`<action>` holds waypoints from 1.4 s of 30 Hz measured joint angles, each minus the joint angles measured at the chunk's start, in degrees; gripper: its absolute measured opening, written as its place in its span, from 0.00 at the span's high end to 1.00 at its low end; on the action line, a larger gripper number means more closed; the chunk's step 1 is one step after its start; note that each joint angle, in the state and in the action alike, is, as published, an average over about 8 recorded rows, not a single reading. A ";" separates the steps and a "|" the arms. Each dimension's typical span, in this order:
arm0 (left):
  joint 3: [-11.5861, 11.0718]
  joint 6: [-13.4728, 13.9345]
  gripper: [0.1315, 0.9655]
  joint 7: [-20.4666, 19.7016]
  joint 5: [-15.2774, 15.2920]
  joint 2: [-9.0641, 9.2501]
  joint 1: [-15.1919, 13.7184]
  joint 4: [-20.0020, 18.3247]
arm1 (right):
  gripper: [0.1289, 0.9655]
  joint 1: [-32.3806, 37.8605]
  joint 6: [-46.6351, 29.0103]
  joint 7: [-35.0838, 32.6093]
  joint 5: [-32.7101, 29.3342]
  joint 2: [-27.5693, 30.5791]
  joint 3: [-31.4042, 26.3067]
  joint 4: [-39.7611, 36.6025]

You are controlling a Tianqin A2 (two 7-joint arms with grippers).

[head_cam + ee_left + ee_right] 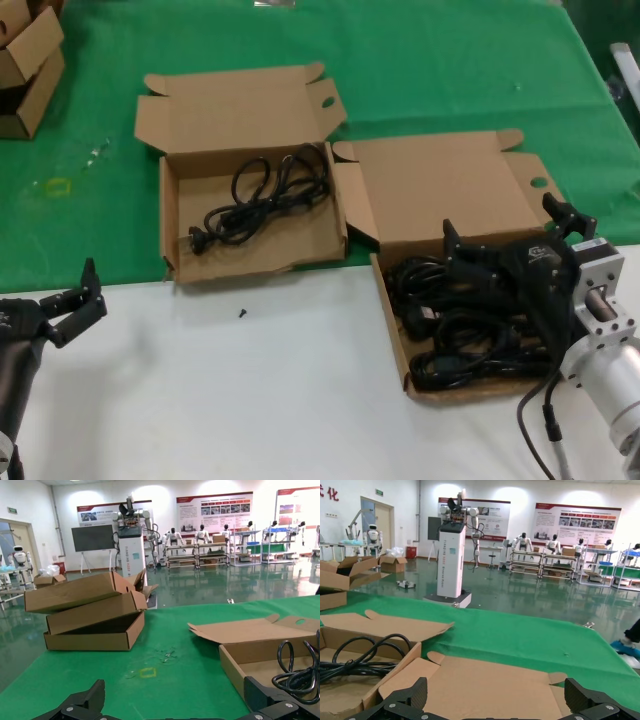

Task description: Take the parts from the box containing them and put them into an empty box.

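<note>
The box containing the parts (pixel 392 330) sits at the right, with several black power cords (pixel 470 340) piled in it. My right gripper (pixel 500 222) hovers open over its back part and raised lid (pixel 495 680); in the right wrist view (pixel 495 696) nothing is between the fingers. The other box (pixel 190 270), with a low uneven front edge, sits left of it and holds one looped cord (pixel 265 195), which also shows in the left wrist view (pixel 297 672) and the right wrist view (pixel 362 660). My left gripper (pixel 70 292) is open and empty over the white table at the lower left (pixel 175 702).
Small stacked cartons (pixel 25 60) stand at the far left on the green cloth (pixel 92 615). A yellow outline mark (pixel 58 186) lies on the cloth. A small black bit (pixel 241 313) lies on the white table in front of the left box.
</note>
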 joint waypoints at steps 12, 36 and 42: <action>0.00 0.00 0.00 0.00 0.00 0.00 0.00 0.00 | 0.00 0.00 0.00 0.00 0.00 0.00 0.00 0.00; 0.00 0.00 0.00 0.00 0.00 0.00 0.00 0.00 | 0.00 0.00 0.00 0.00 0.00 0.00 0.00 0.00; 0.00 0.00 0.00 0.00 0.00 0.00 0.00 0.00 | 0.00 0.00 0.00 0.00 0.00 0.00 0.00 0.00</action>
